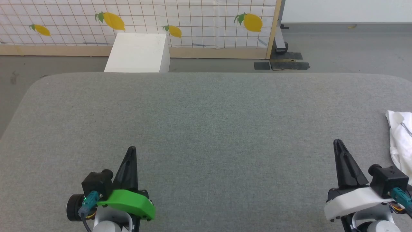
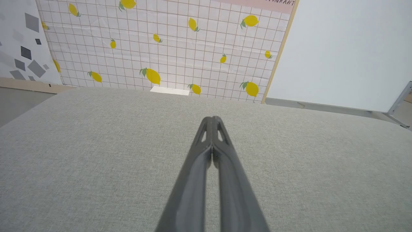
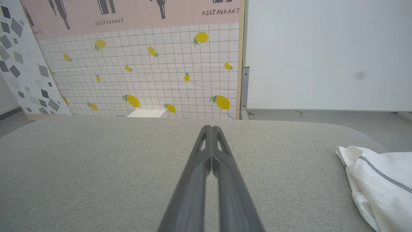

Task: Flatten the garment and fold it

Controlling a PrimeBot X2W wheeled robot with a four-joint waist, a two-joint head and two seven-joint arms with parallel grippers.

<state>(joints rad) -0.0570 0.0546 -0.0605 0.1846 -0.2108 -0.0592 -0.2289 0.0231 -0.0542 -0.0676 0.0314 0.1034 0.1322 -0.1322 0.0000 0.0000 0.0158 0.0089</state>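
A white T-shirt (image 1: 400,138) lies bunched in a soft heap at the right edge of the grey fabric-covered tabletop (image 1: 206,122), and part of it runs past the border of the head view. A grey zigzag-stitched seam crosses its upper folds. It looks like thin, light, limp cloth, likely to sag, crease and drag on the textured cover rather than slide, and it is not fragile. A sound hold would be a pinch on one layer at a seamed edge or corner, so that the heap opens as it is drawn toward the middle.

The right gripper (image 1: 337,143) hovers near the front edge, close to the shirt's inner side but not touching it, its jaws pressed together on nothing. The left gripper (image 1: 131,150) is well apart toward the front left, also closed and empty. Beyond the far edge stand a white box (image 1: 138,53) and a lemon-print panel (image 1: 199,19).
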